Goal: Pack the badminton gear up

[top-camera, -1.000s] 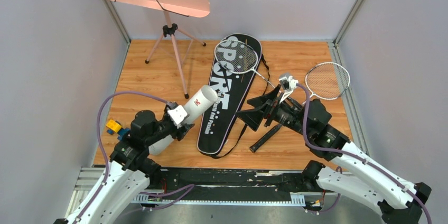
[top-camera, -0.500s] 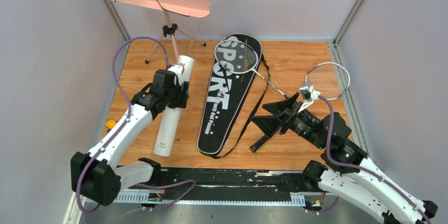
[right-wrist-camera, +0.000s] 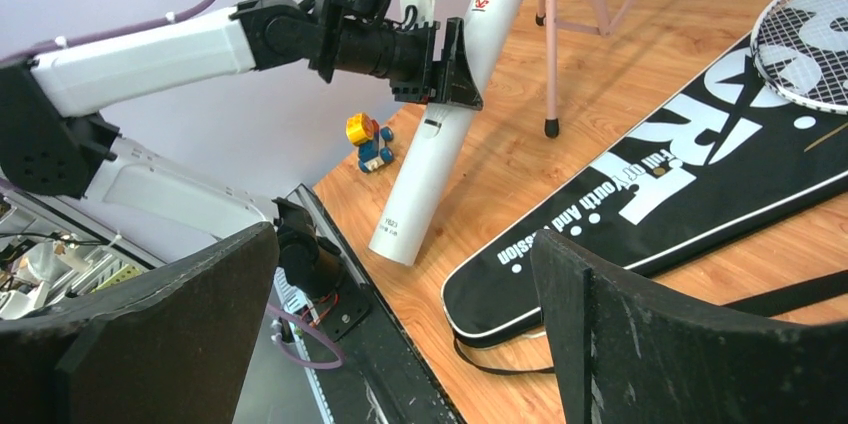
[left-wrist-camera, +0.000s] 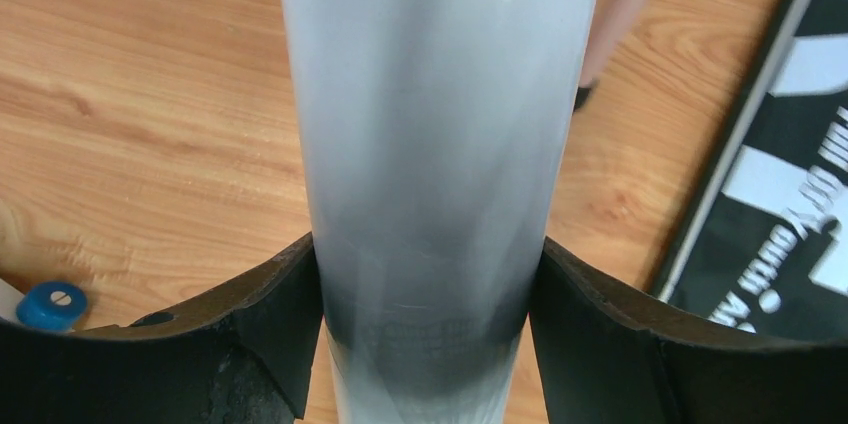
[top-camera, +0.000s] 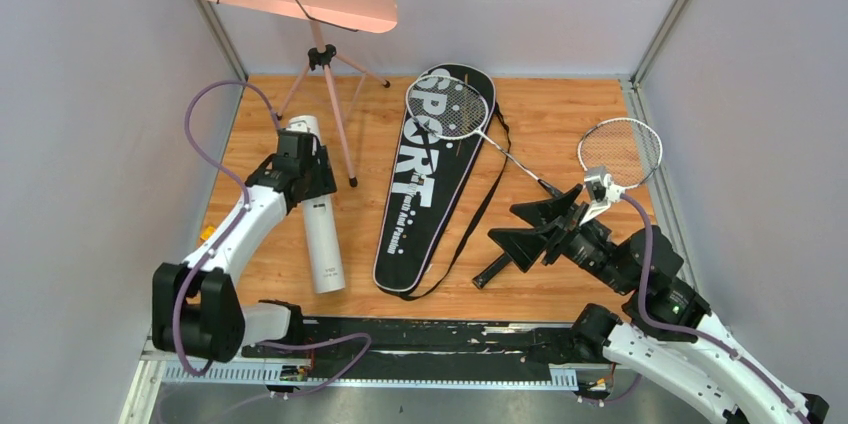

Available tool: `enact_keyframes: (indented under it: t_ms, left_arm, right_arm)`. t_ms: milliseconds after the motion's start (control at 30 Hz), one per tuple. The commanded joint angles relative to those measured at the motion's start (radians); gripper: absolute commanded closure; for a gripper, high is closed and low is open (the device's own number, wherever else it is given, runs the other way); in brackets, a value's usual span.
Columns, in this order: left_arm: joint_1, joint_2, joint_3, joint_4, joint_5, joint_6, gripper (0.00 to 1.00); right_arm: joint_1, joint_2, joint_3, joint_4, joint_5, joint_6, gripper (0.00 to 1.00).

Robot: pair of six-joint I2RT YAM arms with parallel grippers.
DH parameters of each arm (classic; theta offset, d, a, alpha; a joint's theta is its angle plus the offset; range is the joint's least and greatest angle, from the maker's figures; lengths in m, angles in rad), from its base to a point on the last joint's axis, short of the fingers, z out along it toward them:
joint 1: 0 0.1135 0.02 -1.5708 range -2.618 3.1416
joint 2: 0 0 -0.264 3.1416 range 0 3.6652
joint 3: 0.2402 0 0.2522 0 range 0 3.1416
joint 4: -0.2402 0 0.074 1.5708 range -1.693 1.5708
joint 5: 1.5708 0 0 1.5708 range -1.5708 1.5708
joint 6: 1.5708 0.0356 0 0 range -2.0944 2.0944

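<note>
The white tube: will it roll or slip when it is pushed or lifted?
It will probably roll: the white tube is a smooth round cylinder, and the wooden table is flat. It may slip in the left claw, as its surface looks glossy.

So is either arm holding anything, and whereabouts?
The left gripper clamps the long white tube around its upper third; the right gripper is open and empty.
</note>
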Motion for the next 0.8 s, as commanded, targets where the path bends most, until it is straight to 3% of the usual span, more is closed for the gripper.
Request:
enact_keyframes:
  t_ms: [0, 300, 467, 633, 767]
  left_arm:
    - [0.061, 0.096, 0.060, 0.072, -0.030, -0.080, 0.26]
    - [0.109, 0.247, 0.104, 0.158, -0.064, -0.063, 0.22]
    - [0.122, 0.317, 0.150, 0.126, -0.043, -0.053, 0.11]
    - [0.123, 0.279, 0.140, 0.092, -0.034, -0.056, 0.01]
    - [0.123, 0.185, 0.134, 0.048, -0.018, -0.017, 0.00]
  right_arm:
    - [0.003, 0.003, 0.002, -0.051, -0.020, 0.003, 0.00]
    - [0.004, -0.027, -0.023, -0.078, -0.001, 0.008, 0.00]
    - [0.003, -0.021, -0.030, -0.091, 0.043, 0.039, 0.00]
    - [0.004, -0.010, -0.033, -0.139, 0.182, 0.098, 0.00]
    - [0.003, 0.011, -0.060, -0.158, 0.235, 0.188, 0.00]
